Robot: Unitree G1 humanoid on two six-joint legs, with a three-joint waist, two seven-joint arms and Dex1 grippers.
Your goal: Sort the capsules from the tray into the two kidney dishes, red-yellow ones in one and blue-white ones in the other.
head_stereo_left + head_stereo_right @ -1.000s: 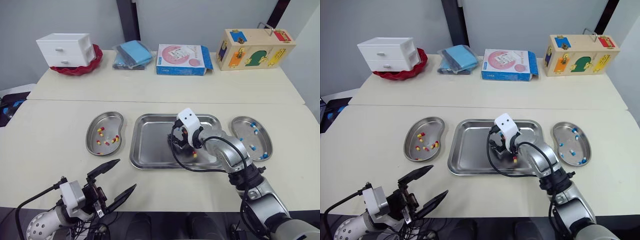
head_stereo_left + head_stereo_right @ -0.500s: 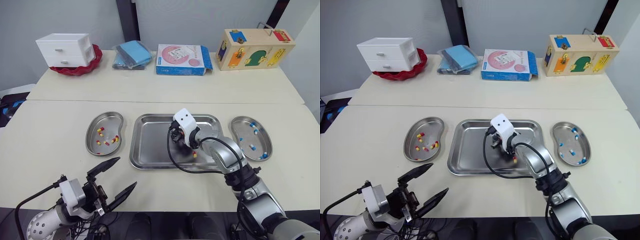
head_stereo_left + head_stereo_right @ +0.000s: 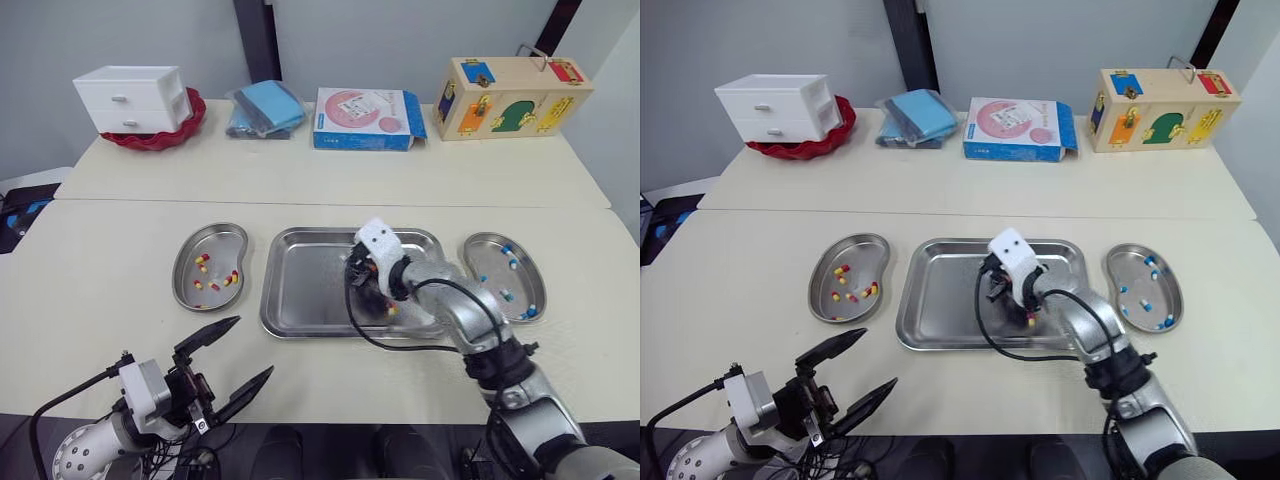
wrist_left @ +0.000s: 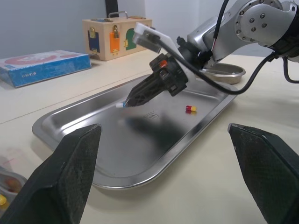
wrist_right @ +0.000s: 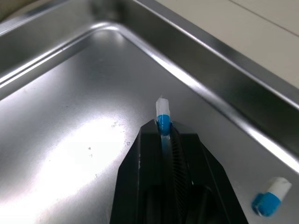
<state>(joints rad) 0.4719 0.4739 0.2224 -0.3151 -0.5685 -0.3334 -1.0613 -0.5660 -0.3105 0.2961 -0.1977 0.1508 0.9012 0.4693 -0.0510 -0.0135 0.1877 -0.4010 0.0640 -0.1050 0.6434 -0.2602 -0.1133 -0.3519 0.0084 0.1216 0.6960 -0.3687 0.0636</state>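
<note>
**Gripping a blue-white capsule (image 5: 162,116) low over the tray (image 3: 300,290)**

Closed on that capsule, the right claw (image 4: 130,102) pinches it between its two fingertips. The blue end is caught in the tips and the white end sticks out beyond them. The claw slants down toward the middle of the tray floor, with the capsule very close to the metal; I cannot tell whether it touches.

A red-yellow capsule (image 3: 390,310) lies loose on the tray floor just beside the right claw, toward the near right corner. A second blue-white capsule (image 5: 271,198) rests on the floor near the tray wall.

The tray sits on the surface (image 3: 100,300) between the two kidney dishes. The left kidney dish (image 3: 178,272) holds several red-yellow capsules (image 3: 201,262). The right kidney dish (image 3: 488,258) holds several blue-white ones (image 3: 506,295).

The left claw (image 3: 228,362) hangs over the near edge of the surface, well apart from the tray. Its fingers are spread wide and hold nothing.

Along the far side of the surface stand a white drawer unit (image 3: 132,98), a stack of blue packets (image 3: 265,108), a blue-and-pink box (image 3: 365,118) and a wooden lock box (image 3: 510,95).
</note>
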